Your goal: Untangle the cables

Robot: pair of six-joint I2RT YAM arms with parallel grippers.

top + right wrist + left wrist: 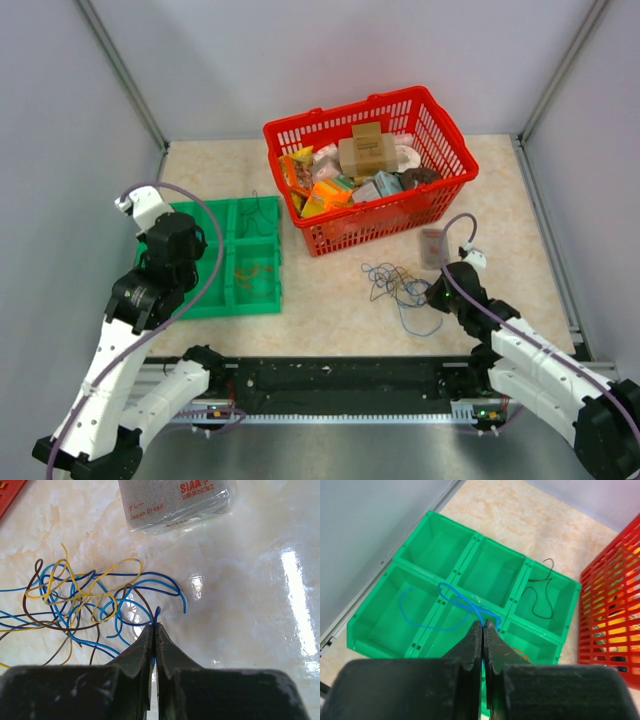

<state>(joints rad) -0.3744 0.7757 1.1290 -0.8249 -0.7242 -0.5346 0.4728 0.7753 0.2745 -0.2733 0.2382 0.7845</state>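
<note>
The cables are thin wires. A loose tangle of blue, yellow, brown and grey strands lies on the table in front of the red basket, and it also shows in the right wrist view. My right gripper is shut on a blue strand at the tangle's right edge, low over the table. My left gripper is shut on a blue wire and holds it above the green tray, the wire looping over two left compartments. A black wire lies in a far compartment. An orange wire lies in another.
The green compartment tray sits at the left. The red basket, full of packets, stands at the back centre, and its wall shows at the right of the left wrist view. A grey wrapped packet lies just beyond the tangle.
</note>
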